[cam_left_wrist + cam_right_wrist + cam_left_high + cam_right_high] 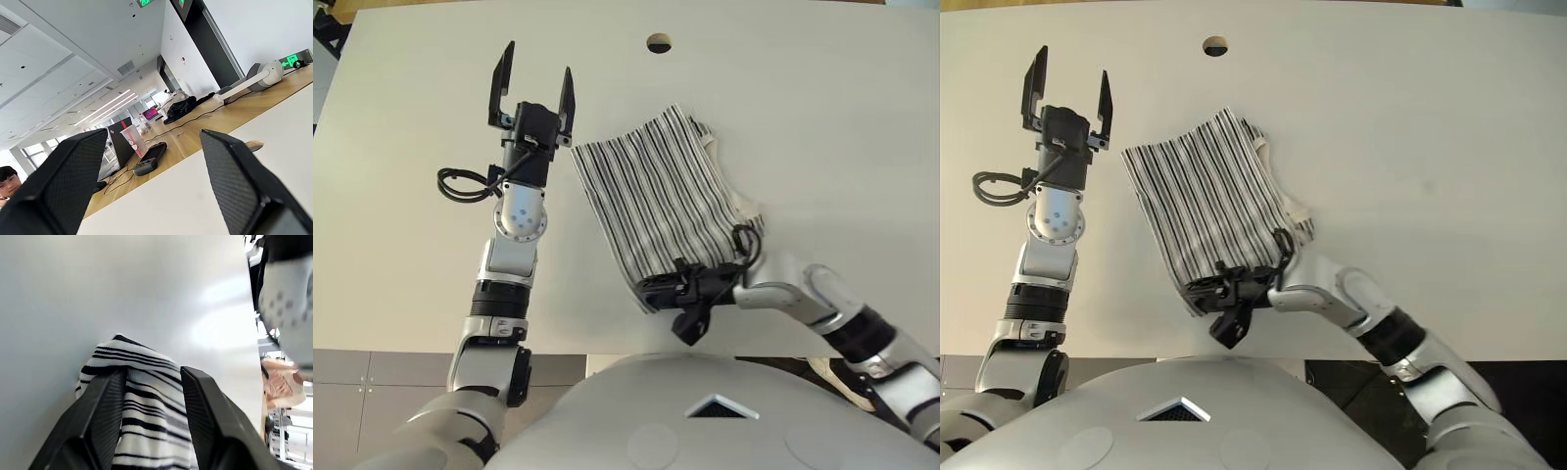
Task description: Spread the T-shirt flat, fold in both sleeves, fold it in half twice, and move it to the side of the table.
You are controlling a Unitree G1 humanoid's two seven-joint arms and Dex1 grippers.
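T-shirt: black-and-white stripes, folded down to a rough rectangle. Lying skewed around mid-worktop, one corner toward the near edge, opposite end pointing to the far side. Cream trim poking out along its right edge. Most of it flat on the worktop, with the near corner bunched.

Right claw at that near corner, reaching in from the right, close to the worktop's near edge. Pinching the fabric: in the right wrist view, striped cloth packed in the gap between both fingers, pale worktop behind.

Left claw left of the shirt, aimed at the far edge, fingers spread wide. Inner finger just beside the shirt's far-left corner; cannot tell whether touching. In the left wrist view, both fingers far apart, worktop edge and room visible between them.

Round hole in the worktop near the far edge, well apart from the shirt. Dark handheld controller on a wood surface past the worktop's edge.
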